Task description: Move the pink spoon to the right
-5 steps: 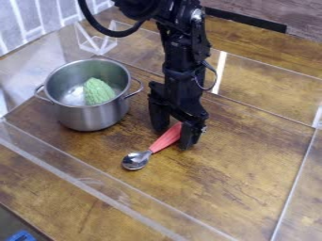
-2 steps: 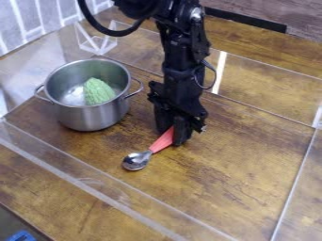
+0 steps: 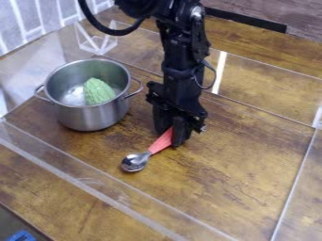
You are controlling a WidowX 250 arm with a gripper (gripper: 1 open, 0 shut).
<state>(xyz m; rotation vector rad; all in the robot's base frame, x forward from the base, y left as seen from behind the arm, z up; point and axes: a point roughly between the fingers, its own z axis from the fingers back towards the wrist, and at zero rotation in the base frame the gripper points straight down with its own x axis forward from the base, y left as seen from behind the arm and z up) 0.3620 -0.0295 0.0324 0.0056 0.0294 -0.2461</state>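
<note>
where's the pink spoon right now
In the camera view the pink spoon lies on the wooden table near the centre, right of the steel pot, its handle tip pinched by the shut end effector.

From the gripper, standing pointed straight down with its jaws together over the handle end of the pink spoon, the wooden table lies bare from about two o'clock round to five o'clock, out to the clear wall at the right edge. The steel pot with the green thing inside stands at ten o'clock, close by, blocking that side, and a clear upright panel rises close behind at one o'clock
</note>
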